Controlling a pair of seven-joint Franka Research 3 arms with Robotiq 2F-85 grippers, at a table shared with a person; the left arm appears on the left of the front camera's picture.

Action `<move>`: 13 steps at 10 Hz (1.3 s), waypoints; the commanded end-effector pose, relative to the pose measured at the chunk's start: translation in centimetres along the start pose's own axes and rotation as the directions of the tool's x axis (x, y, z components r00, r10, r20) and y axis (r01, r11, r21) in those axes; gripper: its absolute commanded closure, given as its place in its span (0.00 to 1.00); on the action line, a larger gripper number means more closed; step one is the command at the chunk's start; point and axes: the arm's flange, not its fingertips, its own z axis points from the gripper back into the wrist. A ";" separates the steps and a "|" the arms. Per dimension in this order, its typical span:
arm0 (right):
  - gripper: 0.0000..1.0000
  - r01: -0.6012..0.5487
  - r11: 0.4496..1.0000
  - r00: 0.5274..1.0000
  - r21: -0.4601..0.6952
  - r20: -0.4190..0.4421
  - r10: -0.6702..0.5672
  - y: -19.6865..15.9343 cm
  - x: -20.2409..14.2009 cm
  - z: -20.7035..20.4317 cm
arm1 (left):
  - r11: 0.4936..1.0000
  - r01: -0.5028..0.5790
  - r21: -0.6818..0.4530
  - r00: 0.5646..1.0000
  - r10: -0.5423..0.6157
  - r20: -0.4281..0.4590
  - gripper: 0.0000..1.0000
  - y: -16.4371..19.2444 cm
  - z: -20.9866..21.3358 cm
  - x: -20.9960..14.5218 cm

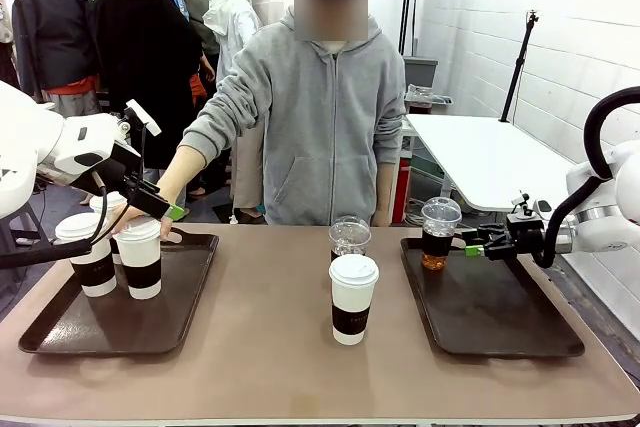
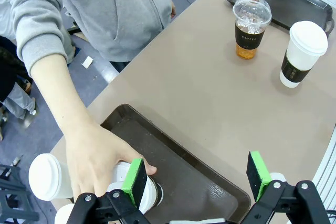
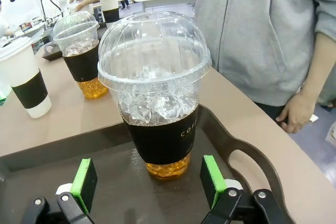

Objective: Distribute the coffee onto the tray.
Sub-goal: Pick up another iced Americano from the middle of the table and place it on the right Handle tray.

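Near, lower centre: 1 white paper cup (image 1: 353,297) on the bare table (image 1: 250,347), a clear iced cup (image 1: 349,237) just behind it. Right of centre: second iced cup (image 3: 157,114) upright on the right tray (image 1: 500,319), right gripper (image 3: 148,178) spread, pads (image 3: 212,174) just short of its dark sleeve (image 3: 163,140), not pinching. Left: 3 white cups (image 1: 140,257) on the left tray (image 1: 90,332); left gripper (image 2: 197,179) spread above it, empty; a person's hand (image 2: 97,158) grips 1. Iced cups likely bottom-heavy, thin-walled, domes pop-prone: hold at sleeve, gently.
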 end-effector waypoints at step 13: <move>0.00 0.049 0.998 0.995 0.031 -0.085 -0.046 6.2 1.6 -0.4 | 1.000 0.003 -0.005 1.000 -0.003 0.004 0.00 0.3 -0.1 -0.2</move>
